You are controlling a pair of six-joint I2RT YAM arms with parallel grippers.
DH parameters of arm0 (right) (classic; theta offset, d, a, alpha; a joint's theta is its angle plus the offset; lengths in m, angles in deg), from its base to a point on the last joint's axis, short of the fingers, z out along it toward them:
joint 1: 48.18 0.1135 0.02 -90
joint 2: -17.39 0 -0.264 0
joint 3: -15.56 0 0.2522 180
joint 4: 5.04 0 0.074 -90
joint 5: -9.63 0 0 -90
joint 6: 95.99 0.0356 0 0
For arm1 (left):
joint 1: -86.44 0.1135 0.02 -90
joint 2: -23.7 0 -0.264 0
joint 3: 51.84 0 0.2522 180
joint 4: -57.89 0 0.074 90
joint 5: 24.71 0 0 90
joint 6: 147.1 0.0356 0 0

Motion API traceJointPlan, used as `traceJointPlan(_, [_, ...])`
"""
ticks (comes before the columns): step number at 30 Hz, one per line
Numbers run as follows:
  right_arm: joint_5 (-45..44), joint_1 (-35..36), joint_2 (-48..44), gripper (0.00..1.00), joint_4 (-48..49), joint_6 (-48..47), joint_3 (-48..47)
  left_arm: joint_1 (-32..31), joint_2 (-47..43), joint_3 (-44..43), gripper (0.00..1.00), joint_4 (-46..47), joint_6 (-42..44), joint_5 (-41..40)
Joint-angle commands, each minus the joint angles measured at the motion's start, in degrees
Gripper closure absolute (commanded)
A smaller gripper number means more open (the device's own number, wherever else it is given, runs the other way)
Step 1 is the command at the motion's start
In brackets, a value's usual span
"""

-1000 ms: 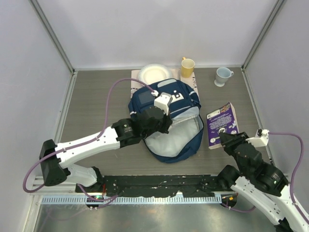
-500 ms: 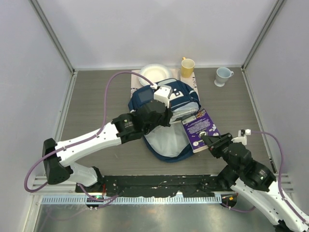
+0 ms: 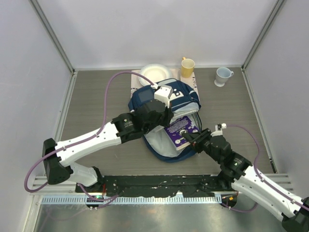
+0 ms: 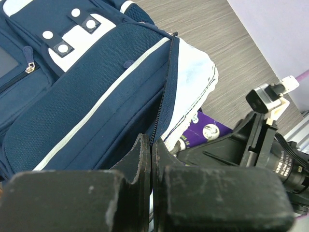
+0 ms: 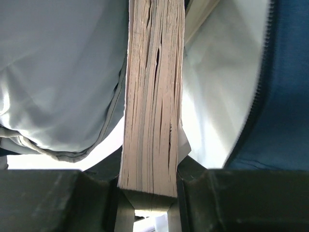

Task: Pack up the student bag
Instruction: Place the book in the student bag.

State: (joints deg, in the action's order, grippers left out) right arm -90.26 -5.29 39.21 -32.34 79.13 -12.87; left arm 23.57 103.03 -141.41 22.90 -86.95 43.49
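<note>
Student bag [image 3: 143,98] sits mid-table [image 3: 96,96] toward the far edge, left end effector [image 4: 151,154] pinched shut on its zip edge [image 4: 163,104], right end effector [image 3: 189,139] clamped on the purple book [image 3: 179,129], so I'd feed it in slow and flat.

White plate [image 3: 153,73] and yellow cup [image 3: 187,66] stood at table's [image 3: 96,96] far edge. Pale blue mug [image 3: 223,75] sat apart, further right

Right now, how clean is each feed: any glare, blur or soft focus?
Top external: evenly lit, sharp, soft shadows only. Left wrist: student bag crisp, left gripper near the lens dark and soft. Right wrist: book page edges sharp in the right gripper, pale lining blown out white, zipper at right blurred.
</note>
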Motion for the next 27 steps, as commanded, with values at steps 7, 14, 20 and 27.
traceJointPlan(7, [0.58,-0.27,17.1,0.99,32.56,-2.5,-4.66,0.29,-3.13,-1.36,1.0,10.16,-2.06,2.02])
traceJointPlan(14, [-5.57,-2.9,33.88,0.98,48.95,-3.03,-4.74,0.21,-3.66,0.14,1.0,10.25,-2.85,4.75])
traceJointPlan(20, [-4.82,-7.11,52.07,0.97,60.13,-2.42,-8.42,0.21,-4.88,0.58,1.0,8.4,-1.71,3.61])
traceJointPlan(27, [-4.08,-8.62,69.39,0.79,74.0,-0.13,-12.65,0.29,-5.15,0.93,1.0,8.93,-1.71,7.29])
